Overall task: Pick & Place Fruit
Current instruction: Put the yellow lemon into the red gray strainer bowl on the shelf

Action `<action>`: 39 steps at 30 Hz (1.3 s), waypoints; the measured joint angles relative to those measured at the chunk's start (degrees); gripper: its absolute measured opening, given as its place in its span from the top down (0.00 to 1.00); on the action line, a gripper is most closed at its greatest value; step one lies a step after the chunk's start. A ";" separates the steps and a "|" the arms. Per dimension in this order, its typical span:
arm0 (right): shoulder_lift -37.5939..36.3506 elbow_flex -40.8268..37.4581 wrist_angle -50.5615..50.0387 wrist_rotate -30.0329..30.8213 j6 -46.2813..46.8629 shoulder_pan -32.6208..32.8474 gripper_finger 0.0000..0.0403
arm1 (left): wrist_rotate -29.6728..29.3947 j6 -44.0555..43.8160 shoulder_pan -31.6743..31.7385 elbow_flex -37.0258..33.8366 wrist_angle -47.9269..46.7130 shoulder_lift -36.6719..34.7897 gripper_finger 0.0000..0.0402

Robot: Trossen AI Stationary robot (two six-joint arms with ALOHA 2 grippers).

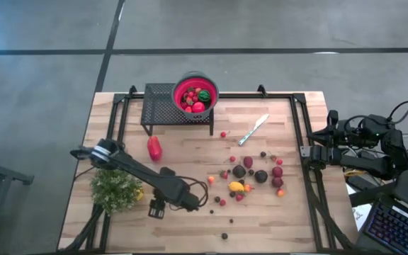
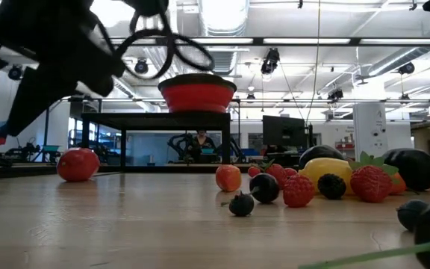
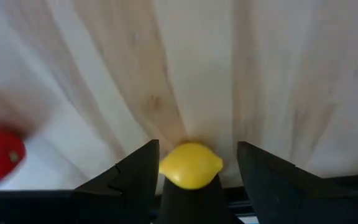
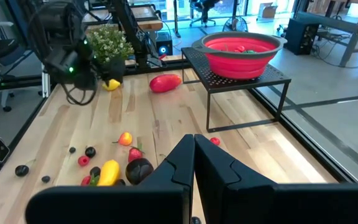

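Left wrist view has your left pincer (image 3: 191,171) gripping a small yellow lemon (image 3: 191,165) between its two fingers (image 3: 135,180), carried clear above the wood. So the pick looks done and you're in the carry step.

From the high view, that pincer (image 1: 156,210) sits over the table (image 1: 289,227) near the front edge, left of centre, just beside the bushy green plant (image 1: 116,188). Lemon itself is visible there, right beside the plant.

Target, as I read it, is the red bowl (image 1: 210,86) on the black mesh stand (image 1: 160,105) at the back edge, middle. It already holds some fruit. The larger red fruit (image 1: 154,148) lies on the table between you and the stand.

Next move calls for:
- lift high enough to clear the stand top and the bowl rim
- swing toward the back edge and centre over the bowl
- let go only once you're over the bowl

Plenty left after this: loose fruit pile (image 1: 250,176) right of centre, more singles scattered around it, knife (image 1: 253,130) behind it.

Right pincer (image 4: 194,163) is closed and empty, parked off the right edge (image 1: 310,152).
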 joint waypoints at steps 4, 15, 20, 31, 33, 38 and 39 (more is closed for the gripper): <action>0.02 -0.01 0.01 0.01 0.00 -0.01 0.98 | 0.30 -6.10 -0.11 -2.77 -0.01 0.00 0.45; 0.02 -0.01 0.01 0.01 0.00 0.01 0.98 | 4.81 -0.36 -0.16 -7.98 -0.17 0.00 0.45; 0.01 -0.01 0.00 0.01 0.00 0.00 0.98 | 4.81 -0.78 -0.16 -8.02 -0.04 0.00 0.45; 0.01 -0.01 0.01 0.02 -0.10 -0.01 0.98 | 4.95 -2.00 -0.11 -7.83 -0.82 0.00 0.45; 0.02 -0.01 0.01 0.00 0.01 0.00 0.98 | 5.72 -8.37 -0.11 -7.83 -2.64 0.00 0.45; 0.02 -0.02 0.01 0.00 0.01 0.00 0.98 | 3.01 -24.85 -0.15 -7.91 0.64 -0.08 0.45; 0.00 0.00 0.01 0.01 -0.04 0.00 0.98 | 1.97 -30.73 -0.15 -7.91 2.58 -0.09 0.45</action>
